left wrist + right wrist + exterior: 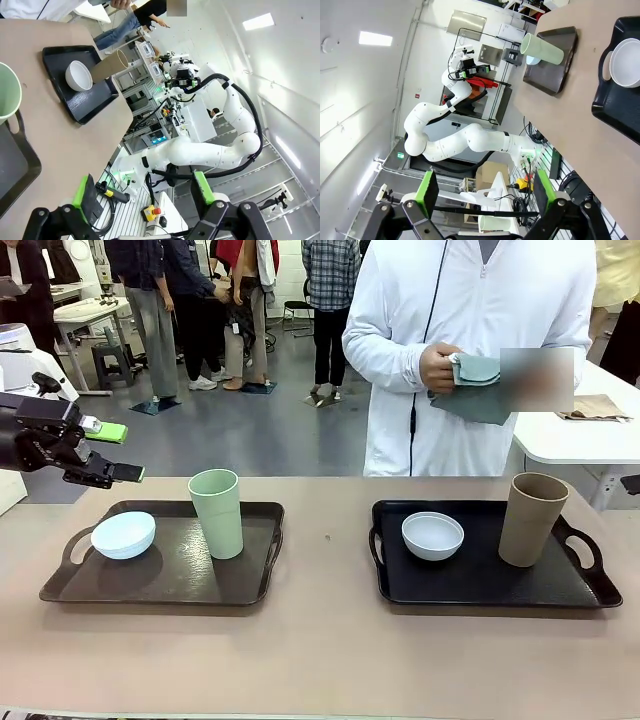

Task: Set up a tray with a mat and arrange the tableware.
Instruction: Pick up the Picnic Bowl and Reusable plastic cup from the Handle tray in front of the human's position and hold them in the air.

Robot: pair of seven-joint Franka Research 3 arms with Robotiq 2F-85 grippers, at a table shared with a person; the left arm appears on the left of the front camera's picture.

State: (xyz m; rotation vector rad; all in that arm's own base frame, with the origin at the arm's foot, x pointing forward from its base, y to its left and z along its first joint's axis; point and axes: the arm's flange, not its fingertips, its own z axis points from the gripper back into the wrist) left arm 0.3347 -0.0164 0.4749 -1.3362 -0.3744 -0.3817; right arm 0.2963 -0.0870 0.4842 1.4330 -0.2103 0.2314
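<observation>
- Left claw [118, 452]: fingers spread with nothing between them. It hung in the air beyond the far left corner of the brown tray [250, 585], touching nothing.
- Right claw [485, 192]: likewise spread and empty, held out beyond the table [320, 660] (its wrist view looked along the table top from the side).
- Tableware: the pale blue bowl [123, 534] and pale green tumbler [217, 512] stood apart on the brown tray. The greyish-white bowl [433, 535] and brown tumbler [533, 519] stood upright on the black tray [480, 585].
- Mats: none lay on either tray. The person's hand [437, 367] at the far side held folded cloths [478, 370], judged to be the mats.
- Assessment: set-up had hardly begun. The tableware sat on bare tray floors, where the mats must go.
- Risk one: laying a mat with the pieces in place would push or bury them. The tumblers, being tall, would likely topple first.
- Risk two: a low approach from the left towards the green tumbler would pass over the blue bowl. It could clip the rim and send the bowl skating across the smooth tray.
- Risk three: limp cloth handed into spread fingers might be caught by one layer only. The rest could then unfold and drag across a tumbler.
- Risk four: the person's hand and a claw could meet above the same tray.
</observation>
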